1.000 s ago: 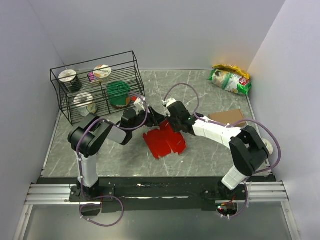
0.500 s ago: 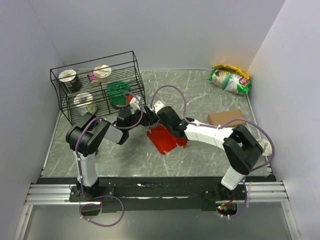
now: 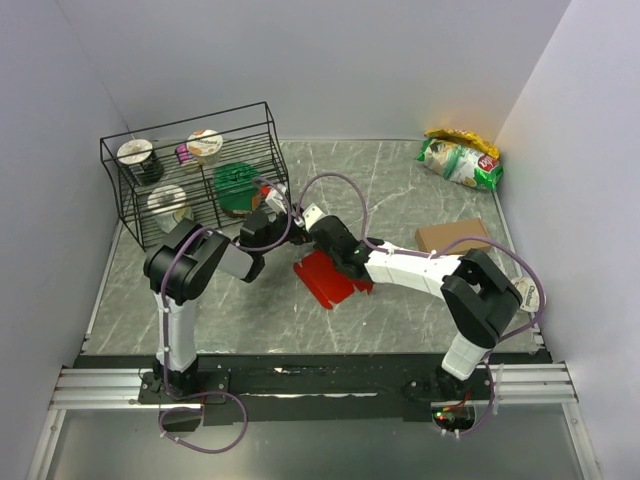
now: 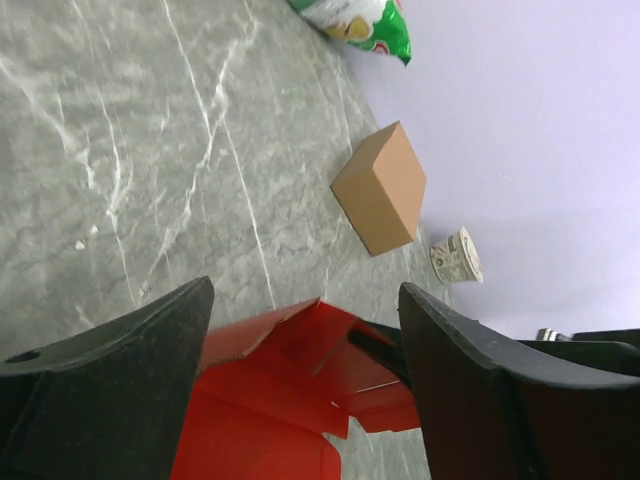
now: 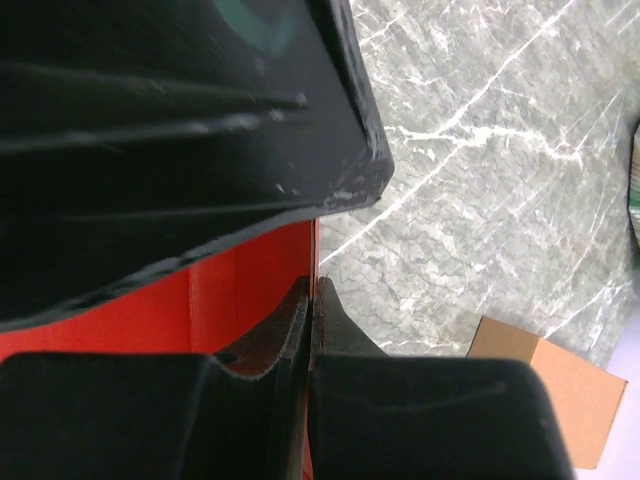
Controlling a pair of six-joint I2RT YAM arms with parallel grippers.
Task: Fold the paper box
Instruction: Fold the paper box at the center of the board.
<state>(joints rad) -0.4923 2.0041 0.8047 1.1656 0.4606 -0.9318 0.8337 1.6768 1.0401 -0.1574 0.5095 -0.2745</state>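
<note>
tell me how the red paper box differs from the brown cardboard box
The red paper box is an open creased sheet with flaps; the brown cardboard box is a closed block. The right gripper pinches the red paper box; the brown cardboard box sits untouched. Both are card.

Soft, even light falls from overhead; the arms throw only faint, diffuse shadows on the marble table (image 3: 420, 200), with no glare. In the left wrist view the left gripper (image 4: 305, 290) is dark and slightly soft, while the cardboard box (image 4: 382, 190) beyond its fingertips is sharp. In the right wrist view the right gripper (image 5: 313, 285) is underexposed. The black bulk (image 5: 170, 130) above it is blurred, and the paper box (image 5: 240, 280) beside it glows saturated red.
</note>
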